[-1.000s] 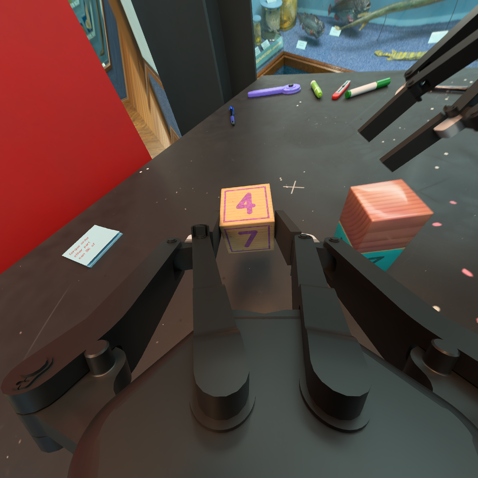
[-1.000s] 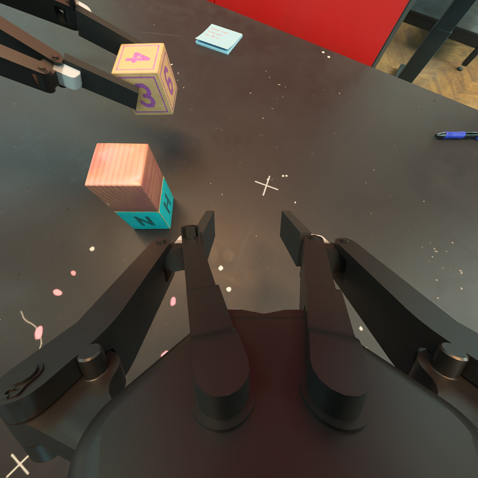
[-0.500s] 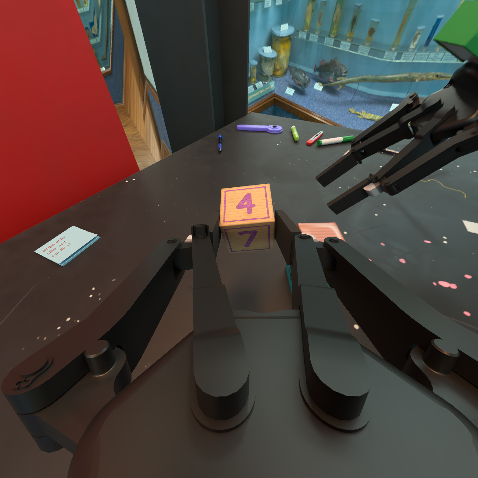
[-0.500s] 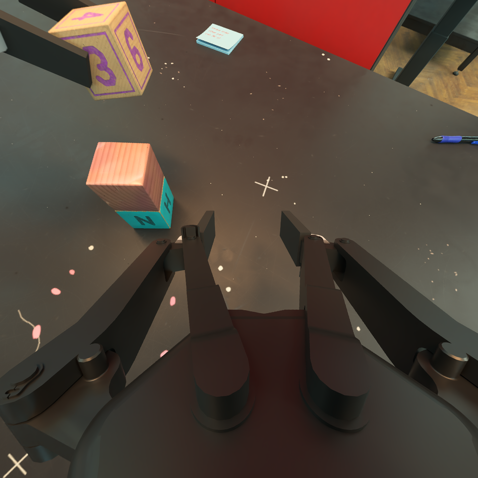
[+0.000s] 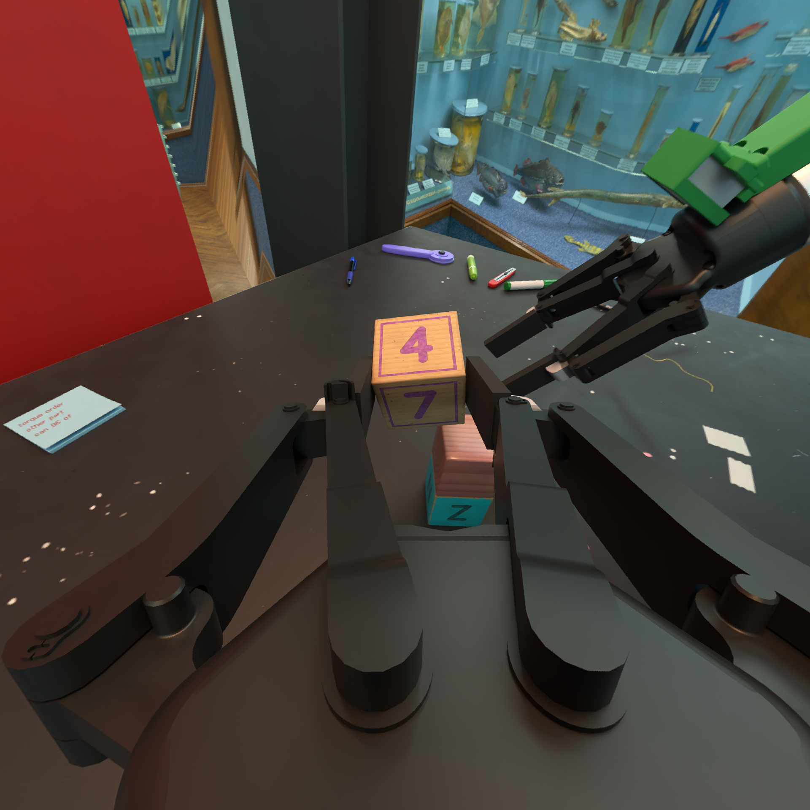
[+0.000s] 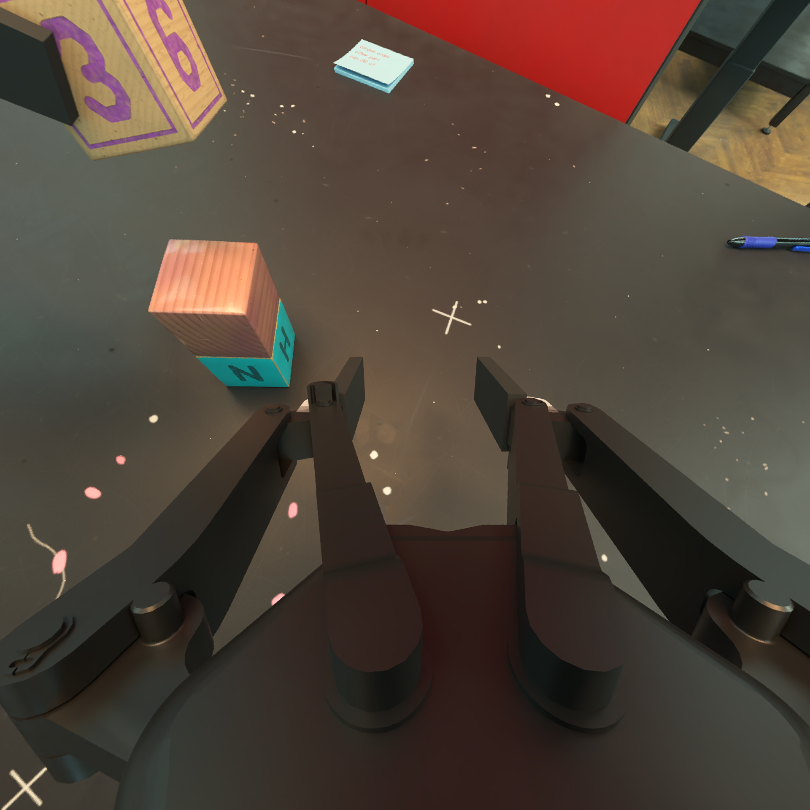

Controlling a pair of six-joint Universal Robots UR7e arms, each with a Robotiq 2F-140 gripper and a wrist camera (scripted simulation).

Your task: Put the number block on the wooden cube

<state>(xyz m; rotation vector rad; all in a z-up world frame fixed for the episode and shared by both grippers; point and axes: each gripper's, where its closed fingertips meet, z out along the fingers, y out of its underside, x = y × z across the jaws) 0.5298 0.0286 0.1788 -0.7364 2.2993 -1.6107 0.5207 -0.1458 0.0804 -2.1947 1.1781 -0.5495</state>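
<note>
My left gripper [image 5: 418, 385] is shut on the number block [image 5: 418, 368], a tan cube with purple digits, and holds it in the air. The block also shows at the top left of the right wrist view [image 6: 131, 74]. The reddish wooden cube [image 5: 462, 460] stands on a teal letter block [image 5: 456, 510] on the dark table, below and just behind the held block; the stack also shows in the right wrist view [image 6: 214, 293]. My right gripper [image 6: 418, 394] is open and empty above the table, to the right of the stack, and shows in the left wrist view [image 5: 521, 359].
A pale blue notepad [image 5: 65, 418] lies at the table's left. A blue pen [image 5: 350, 270], purple tool [image 5: 418, 253], green marker [image 5: 472, 267], red cutter [image 5: 502, 277] and green-capped marker [image 5: 528, 285] lie at the far edge. A red panel [image 5: 79, 197] stands left.
My left gripper has lifted the number block higher and carried it right, over the wooden cube stack. The right gripper has stayed open and hardly moved.
</note>
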